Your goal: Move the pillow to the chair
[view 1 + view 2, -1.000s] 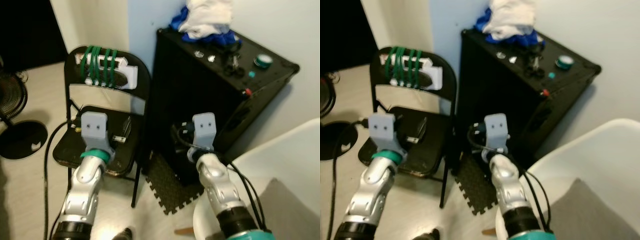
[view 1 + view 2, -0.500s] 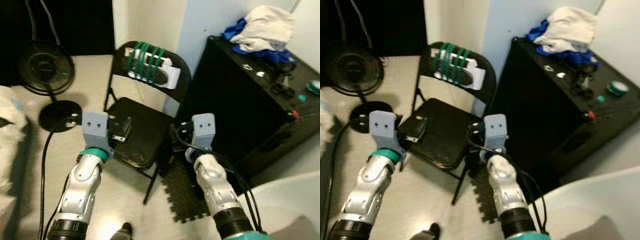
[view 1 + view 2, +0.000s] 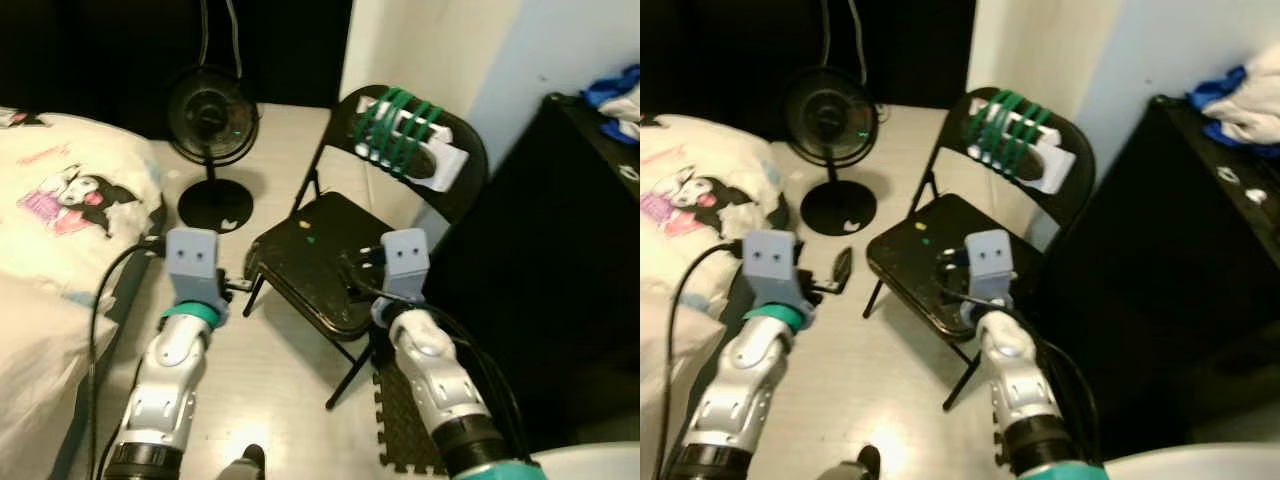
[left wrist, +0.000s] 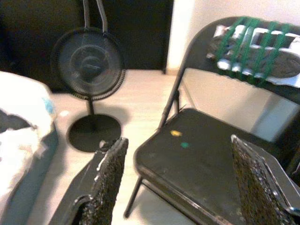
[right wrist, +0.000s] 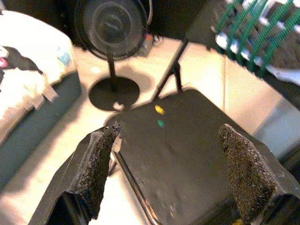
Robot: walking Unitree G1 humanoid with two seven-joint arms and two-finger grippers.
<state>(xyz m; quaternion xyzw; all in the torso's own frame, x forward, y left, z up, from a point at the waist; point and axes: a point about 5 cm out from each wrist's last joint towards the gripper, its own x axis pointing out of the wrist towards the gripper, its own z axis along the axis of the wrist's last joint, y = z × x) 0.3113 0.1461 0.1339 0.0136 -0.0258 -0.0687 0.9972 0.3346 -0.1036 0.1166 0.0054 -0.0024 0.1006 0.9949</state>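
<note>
This is a room in a home, likely a bedroom. A bed [image 3: 40,330] with a cartoon-printed white pillow [image 3: 70,195] sits at the left, a black standing fan [image 3: 211,105] rests on the pale floor [image 3: 270,390], and a black folding chair [image 3: 340,260] stands by a plain wall [image 3: 430,40] beside a black cabinet [image 3: 560,260] with clothes [image 3: 1250,100] on top.

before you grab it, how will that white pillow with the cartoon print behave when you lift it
The white cartoon-print pillow looks plump and soft, so it will probably sag and fold around whatever grips it. For its bulk it is likely light. It is broad next to the open left gripper and right gripper, so one pinch may let it droop; using both seems safer.
</note>
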